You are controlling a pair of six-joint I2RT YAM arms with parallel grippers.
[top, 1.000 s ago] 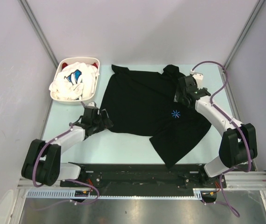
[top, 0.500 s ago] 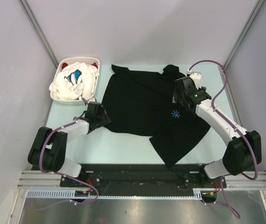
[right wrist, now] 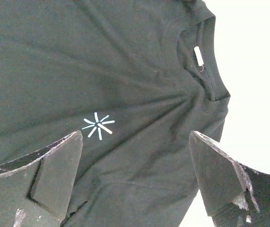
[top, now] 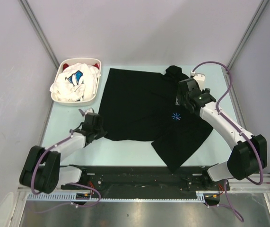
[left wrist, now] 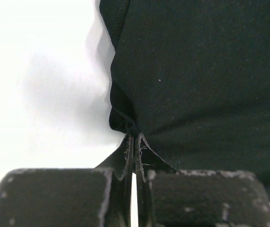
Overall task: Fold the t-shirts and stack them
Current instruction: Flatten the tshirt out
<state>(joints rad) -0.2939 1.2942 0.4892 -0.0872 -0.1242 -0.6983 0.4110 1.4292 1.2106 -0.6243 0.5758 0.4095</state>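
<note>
Black t-shirt (top: 139, 104) edge tight between left fingers (left wrist: 78, 198); right fingers (right wrist: 54, 175) wide over its chest (starburst (right wrist: 98, 126) between).

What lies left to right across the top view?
Basket → left claw, pinching the black tee by its edge → star mark. The right claw overlaps the mark, so it is left out.

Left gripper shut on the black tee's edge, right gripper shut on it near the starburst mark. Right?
No: the right gripper is open. The right wrist view shows its jaws spread wide over the large black cloth t-shirt, near the starburst mark. The left gripper is shut on the shirt's edge.
</note>
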